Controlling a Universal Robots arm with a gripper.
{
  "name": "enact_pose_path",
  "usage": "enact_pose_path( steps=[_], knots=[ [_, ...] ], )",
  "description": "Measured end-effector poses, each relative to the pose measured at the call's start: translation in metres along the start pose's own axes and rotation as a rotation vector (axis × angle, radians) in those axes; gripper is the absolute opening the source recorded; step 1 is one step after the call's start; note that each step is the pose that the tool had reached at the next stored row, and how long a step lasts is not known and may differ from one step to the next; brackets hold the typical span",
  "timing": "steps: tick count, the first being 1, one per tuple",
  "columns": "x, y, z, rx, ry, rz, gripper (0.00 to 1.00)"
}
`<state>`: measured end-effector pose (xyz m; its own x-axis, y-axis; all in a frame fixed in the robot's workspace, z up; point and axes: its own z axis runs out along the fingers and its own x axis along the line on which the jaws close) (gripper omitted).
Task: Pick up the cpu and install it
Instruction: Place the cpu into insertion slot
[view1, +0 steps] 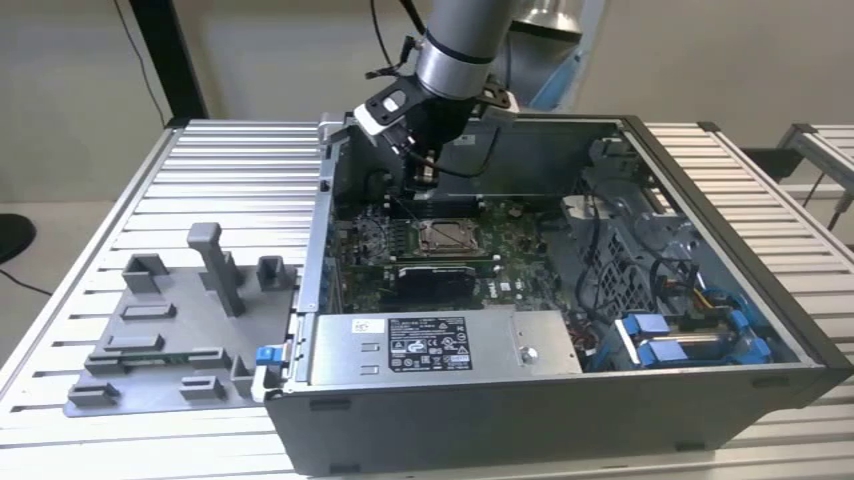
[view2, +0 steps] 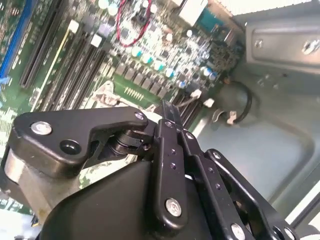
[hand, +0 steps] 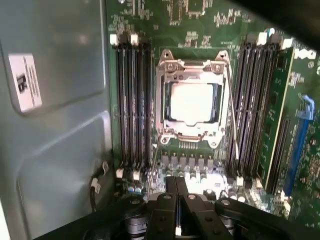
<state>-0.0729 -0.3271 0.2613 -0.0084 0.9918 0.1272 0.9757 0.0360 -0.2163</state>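
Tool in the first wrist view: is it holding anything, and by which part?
Nothing is held: the tool is shut and empty, and the cpu lies in the socket.

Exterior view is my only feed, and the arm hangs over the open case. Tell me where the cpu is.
Observer: In the first wrist view the cpu lies flat inside the metal socket frame, with its silvery top facing up.
Operator: Report the gripper.
Observer: In the first wrist view the gripper is shut. I see nothing in it, and it is apart from the cpu, over the row of small parts beside the socket frame.
Operator: Name anything loose near it.
Observer: A short dark cable lies against the case wall, beside the gripper.
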Motion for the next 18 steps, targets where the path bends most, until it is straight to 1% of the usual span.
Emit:
enact_pose_path(
  steps=[3,7,10,12,14,18],
  knots=[
    [0.0002,-0.0066,0.0014,-0.0024,0.0,0.0,0.0],
    [0.0023,-0.0147,0.0034,-0.0089,-0.0004,-0.001,0.0],
    [0.0031,-0.0203,0.0048,-0.0117,-0.0005,-0.001,0.0],
    [0.0036,-0.0245,0.0058,-0.0184,-0.0008,-0.002,0.0],
    [0.0041,-0.0266,0.0064,-0.0203,-0.0008,-0.002,0.0],
    [0.0041,-0.0267,0.0065,-0.0206,-0.0007,-0.002,0.0]
  ],
)
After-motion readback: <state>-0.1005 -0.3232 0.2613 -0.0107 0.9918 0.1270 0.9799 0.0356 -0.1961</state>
